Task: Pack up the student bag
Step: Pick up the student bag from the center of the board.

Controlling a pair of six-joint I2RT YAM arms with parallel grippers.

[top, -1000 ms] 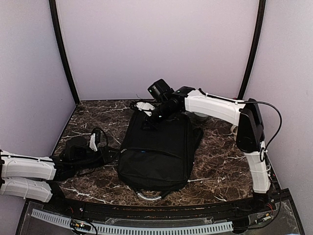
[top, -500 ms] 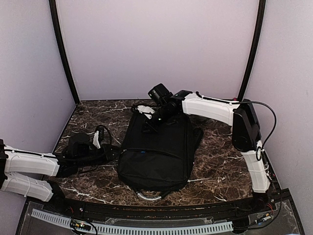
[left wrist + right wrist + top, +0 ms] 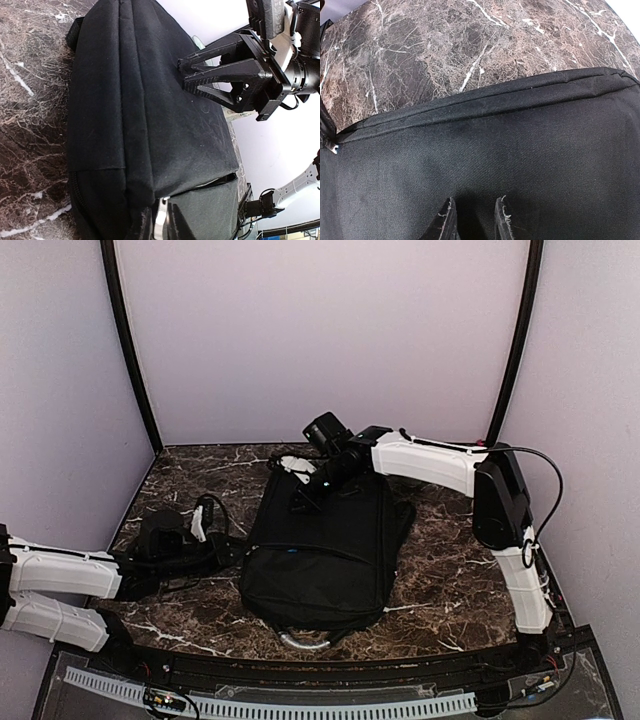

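The student bag [image 3: 320, 550] lies flat mid-table, its grey handle [image 3: 300, 642] toward the near edge. My left gripper [image 3: 228, 552] is at the bag's left side. In the left wrist view its jaws stand almost together against the bag [image 3: 140, 110], with a shiny metal piece [image 3: 163, 220] and a fold of fabric between them. My right gripper [image 3: 305, 490] presses on the bag's far end. Its fingers [image 3: 444, 220] stand a narrow gap apart, tips sunk into the black cloth [image 3: 520, 150]. The left wrist view shows the right gripper [image 3: 183, 74] touching the bag top.
A small translucent white pouch [image 3: 293, 457] lies just behind the bag's far end. The brown marble table [image 3: 440, 560] is walled by lilac panels on three sides. The right arm [image 3: 430, 462] spans the far right; black rails run along the near edge.
My left gripper has slid closer to the bag's left side and its jaws have come together. The right arm's elbow has drawn slightly left; its fingertips stay on the bag.
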